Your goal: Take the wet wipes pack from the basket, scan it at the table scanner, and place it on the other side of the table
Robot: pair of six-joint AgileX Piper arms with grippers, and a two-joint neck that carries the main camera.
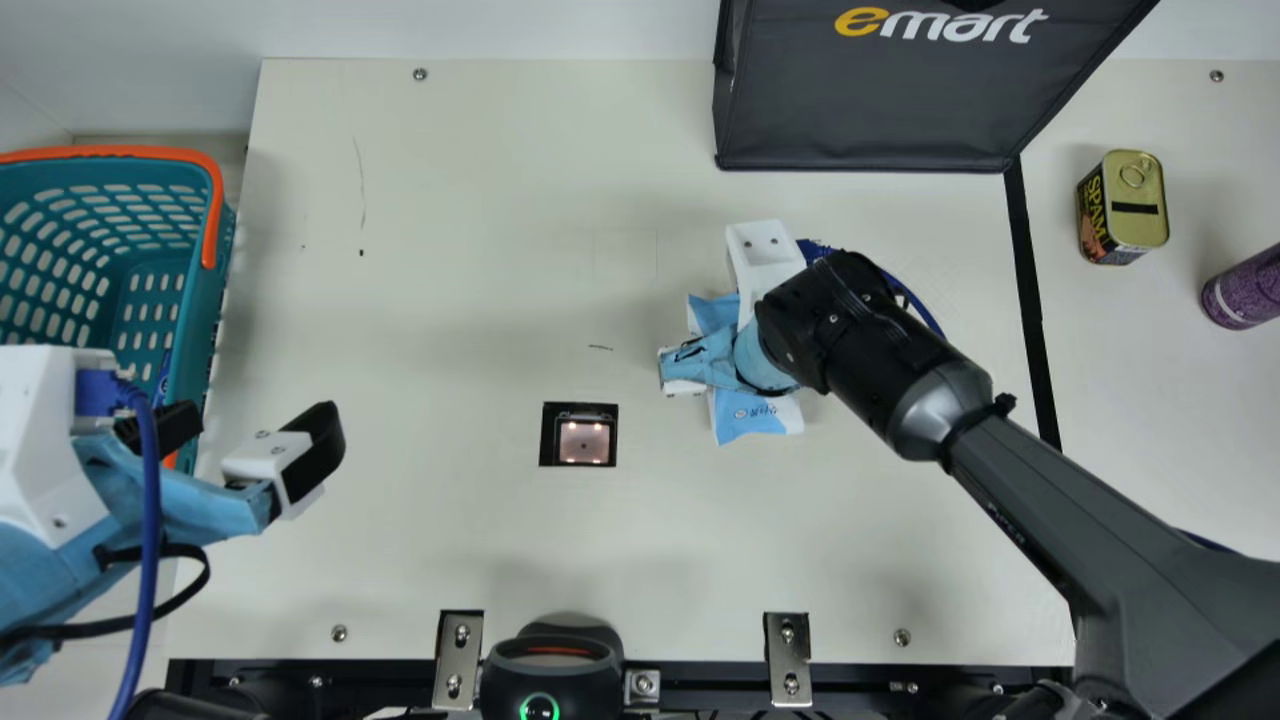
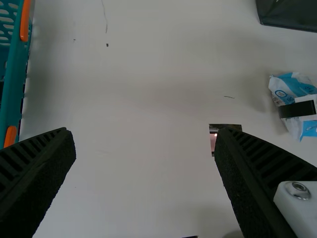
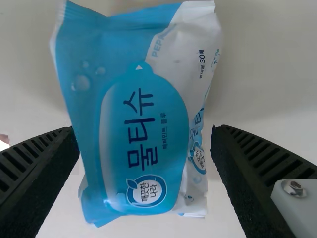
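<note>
My right gripper [image 1: 765,350] hangs over the blue-and-white wet wipes pack [image 1: 750,416], right of the table scanner [image 1: 584,442]. In the right wrist view the pack [image 3: 143,129] lies face up between the spread fingers of my right gripper [image 3: 143,131], which is open. The left wrist view also shows the pack [image 2: 293,88], with a black finger [image 2: 297,109] across it. At the left, beside the teal basket [image 1: 200,330], my left gripper [image 1: 245,435] stands open with nothing held; its own wrist view shows the same gripper [image 2: 143,134] with bare table between its fingers.
A dark bag [image 1: 870,110] stands at the back. Beyond the black tape line [image 1: 1030,290] on the right are a SPAM can [image 1: 1135,205] and a purple cylinder [image 1: 1245,290]. A black device [image 1: 552,665] sits at the front edge between metal brackets.
</note>
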